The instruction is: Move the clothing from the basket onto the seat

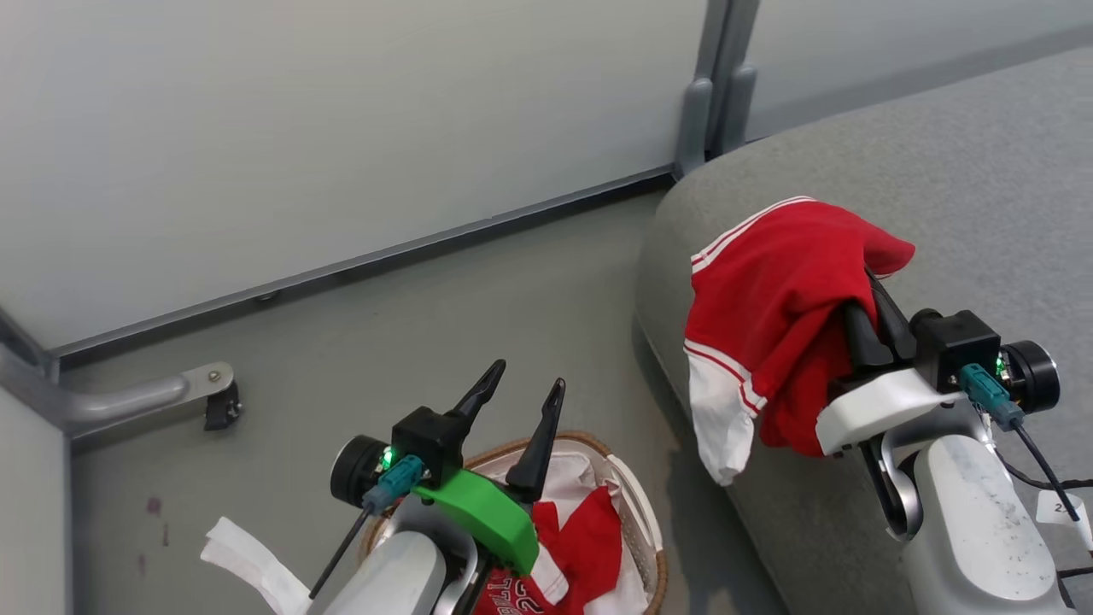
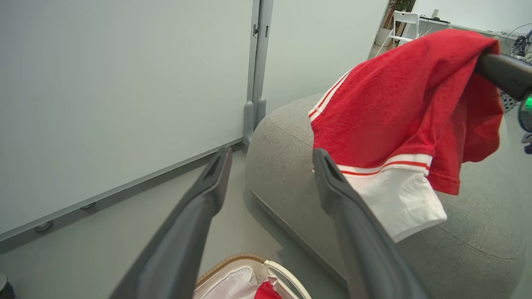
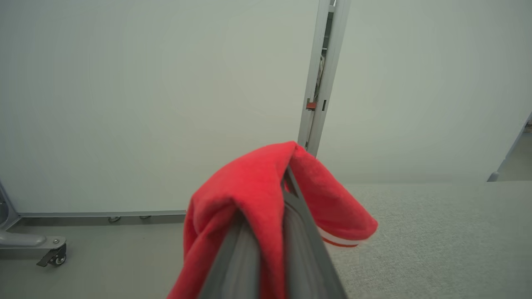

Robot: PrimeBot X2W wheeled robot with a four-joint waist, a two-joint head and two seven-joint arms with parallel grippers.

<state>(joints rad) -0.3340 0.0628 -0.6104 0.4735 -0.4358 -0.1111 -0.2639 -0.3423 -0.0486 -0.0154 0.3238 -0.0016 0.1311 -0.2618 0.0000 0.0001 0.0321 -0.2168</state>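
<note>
Seat [image 1: 939, 171]: large grey woven-fabric couch with a rounded corner and a stitched seam.
Held garment [image 1: 768, 290]: soft red cloth with white trim and stripes, hanging over the seat's corner; contact with the seat is unclear.
Right gripper [image 1: 867, 299]: above the seat's edge, jaws pinched together on the held garment's bunched fold.
Left gripper [image 1: 528, 380]: off the seat's corner, above the basket, jaws spread wide, holding nothing.
Basket [image 1: 636, 504]: oval white perforated plastic with a brown woven-look rim, on the floor just beside the seat.
Clothing in basket [image 1: 589, 538]: crumpled red, on a white sheet [image 1: 581, 474].
Open room: smooth bare floor [image 1: 427, 342] between the seat and pale wall panels [image 1: 341, 128].
Obstacle: castered metal foot [image 1: 213, 397], well apart from the seat.
</note>
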